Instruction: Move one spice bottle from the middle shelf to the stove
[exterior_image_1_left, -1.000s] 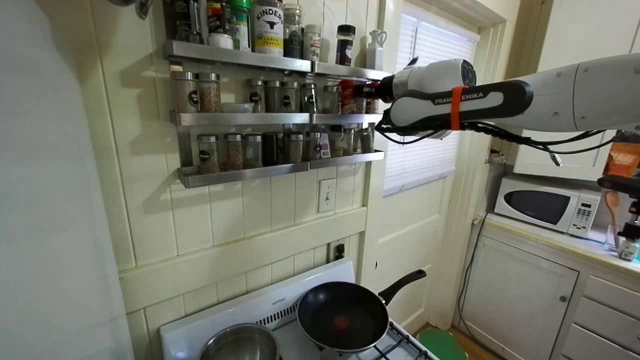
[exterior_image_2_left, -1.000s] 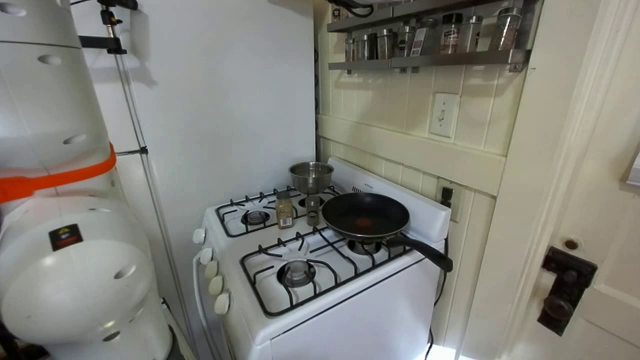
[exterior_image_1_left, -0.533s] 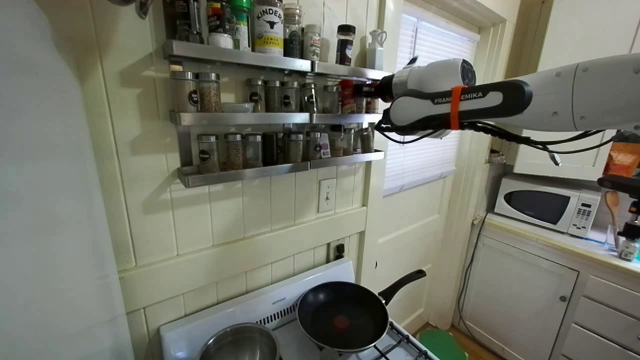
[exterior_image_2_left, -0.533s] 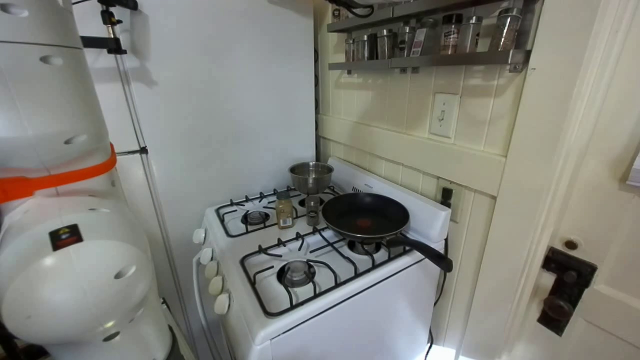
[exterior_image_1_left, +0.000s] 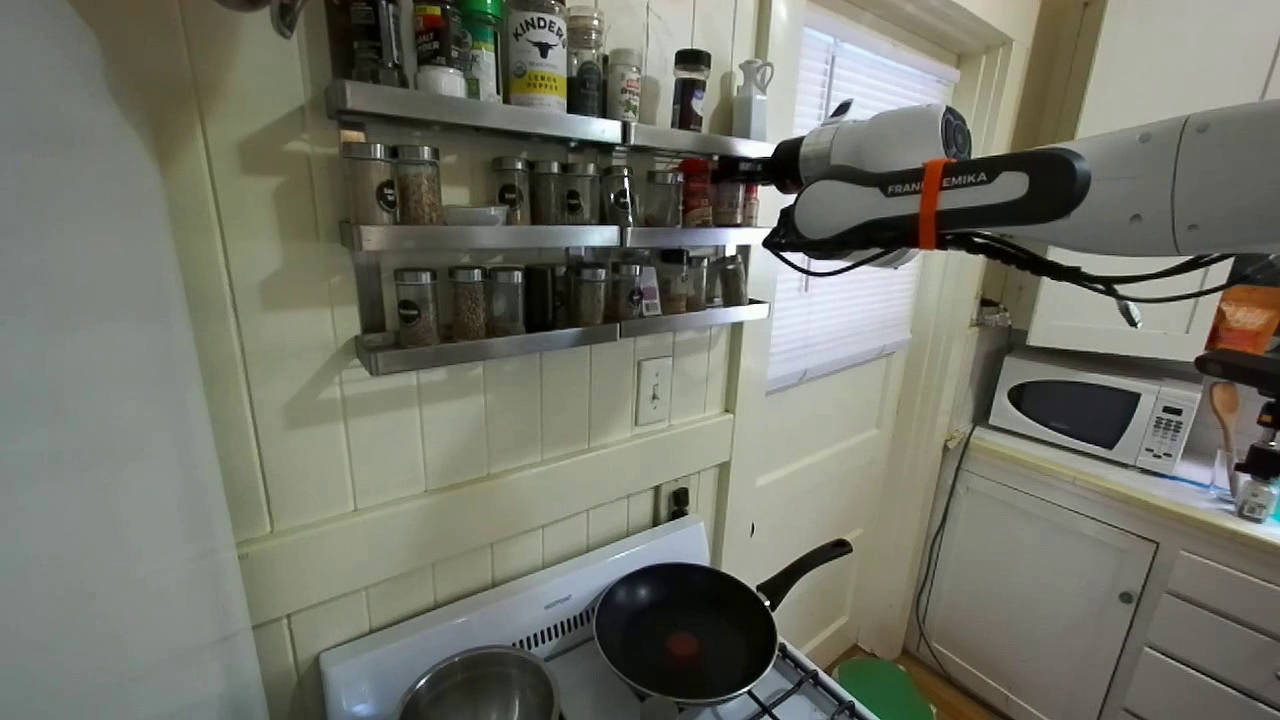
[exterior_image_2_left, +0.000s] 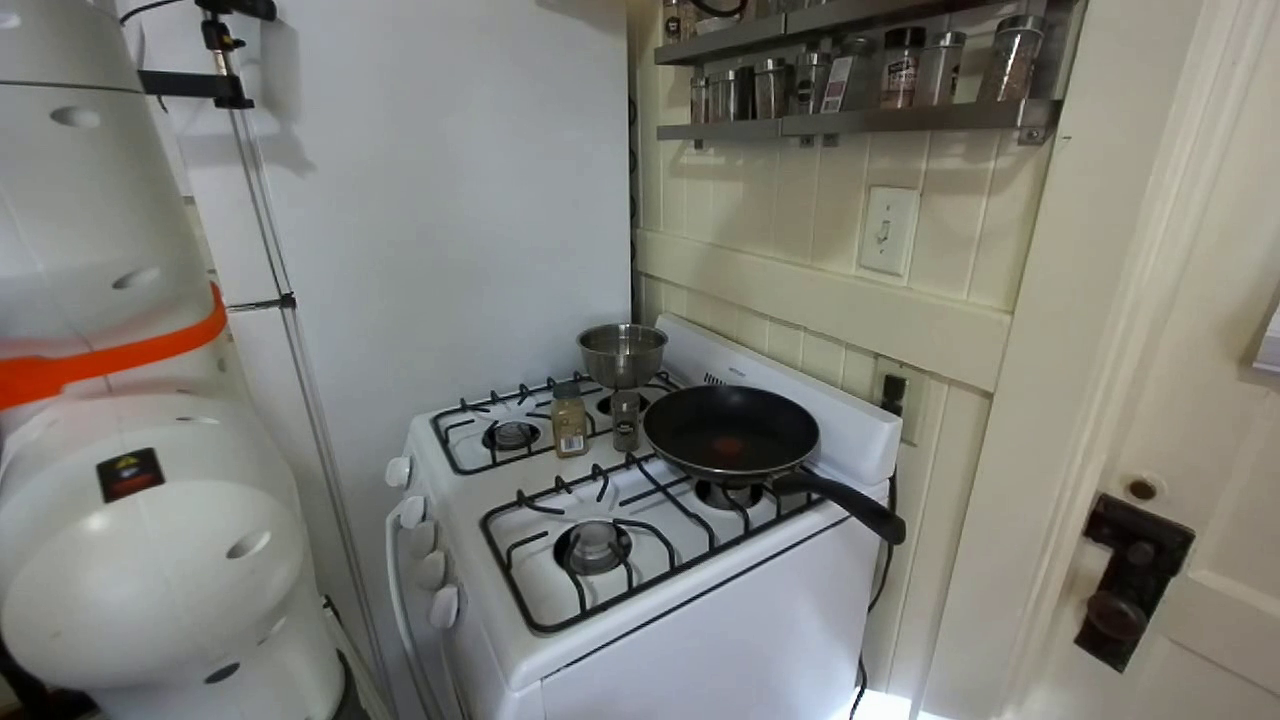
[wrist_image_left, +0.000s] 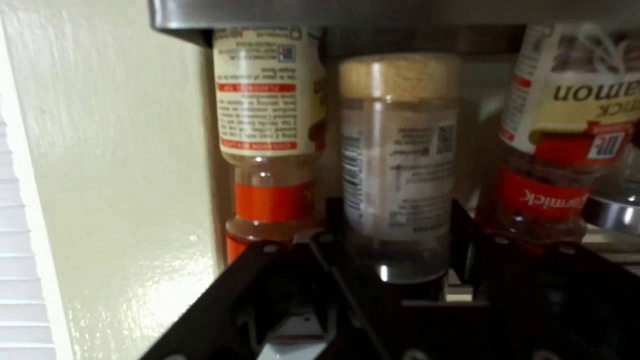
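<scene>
Seemingly mid-pick: spice bottle (wrist_image_left: 400, 165) is gripped by claw (wrist_image_left: 397, 225) at middle shelf (exterior_image_1_left: 550, 237), to be freed, then lowered to stove (exterior_image_1_left: 490, 620), six o'clock in an exterior view.

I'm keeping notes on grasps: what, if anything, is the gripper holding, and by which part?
A spice bottle, held in the gripper by the sides of its clear end, opposite the wood-coloured end.
</scene>
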